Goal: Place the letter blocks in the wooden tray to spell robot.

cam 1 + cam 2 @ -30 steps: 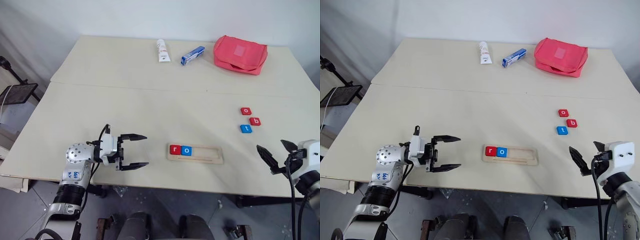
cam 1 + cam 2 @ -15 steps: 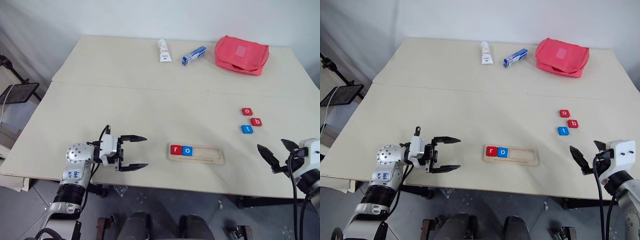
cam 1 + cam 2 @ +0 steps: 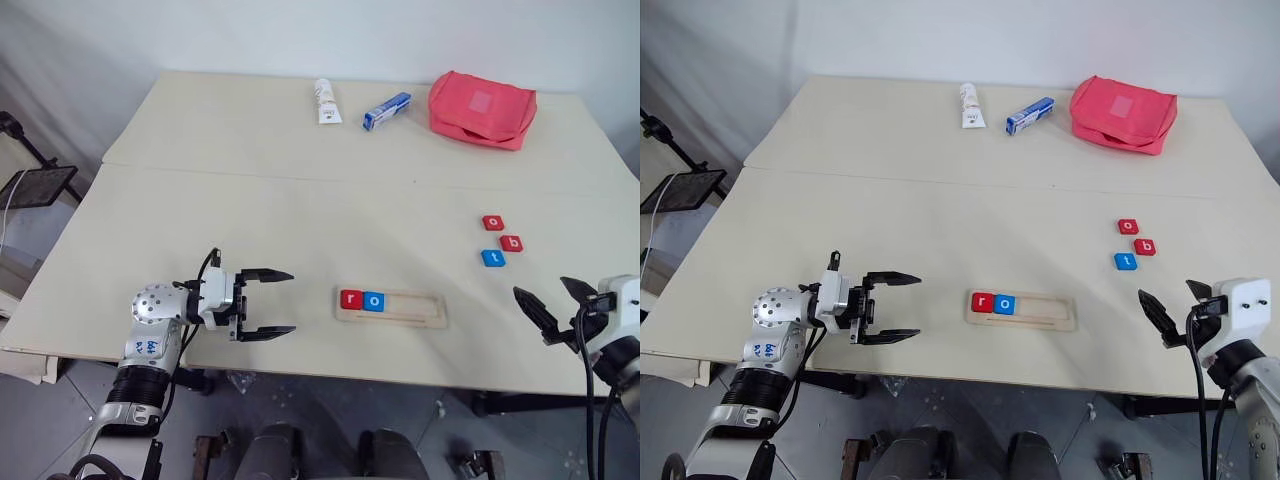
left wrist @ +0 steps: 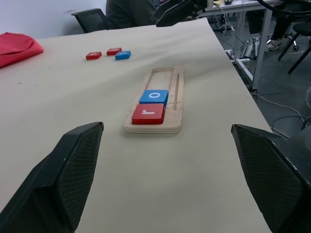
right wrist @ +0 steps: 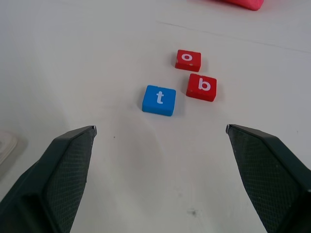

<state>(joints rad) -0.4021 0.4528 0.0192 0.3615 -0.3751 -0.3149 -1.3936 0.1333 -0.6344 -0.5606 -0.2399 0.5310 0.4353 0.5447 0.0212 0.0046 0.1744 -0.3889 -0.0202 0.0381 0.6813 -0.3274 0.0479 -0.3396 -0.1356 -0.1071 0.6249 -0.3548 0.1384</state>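
**Letter blocks: 2 seated, 3 waiting**

Letter blocks r (image 3: 351, 298) and o (image 3: 373, 300) fill the wooden tray's (image 3: 420, 308) left end, so spelling runs left to right. Red o (image 3: 493, 223), red b (image 3: 511, 243) and blue t (image 3: 492, 258) sit loose on the surface (image 3: 250, 210), just ahead of the right gripper (image 3: 552, 307), fingers spread wide and empty, likely lined up for b. Left gripper (image 3: 268, 302) faces the tray, fingers apart, empty.

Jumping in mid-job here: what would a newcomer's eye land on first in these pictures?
Probably the wooden tray near the table's front edge, with a red r block and a blue o block side by side at its left end and the rest of the groove bare. Next, three loose blocks clustered to the right: red o, red b, blue t. A bright red pouch sits at the far right of the table.
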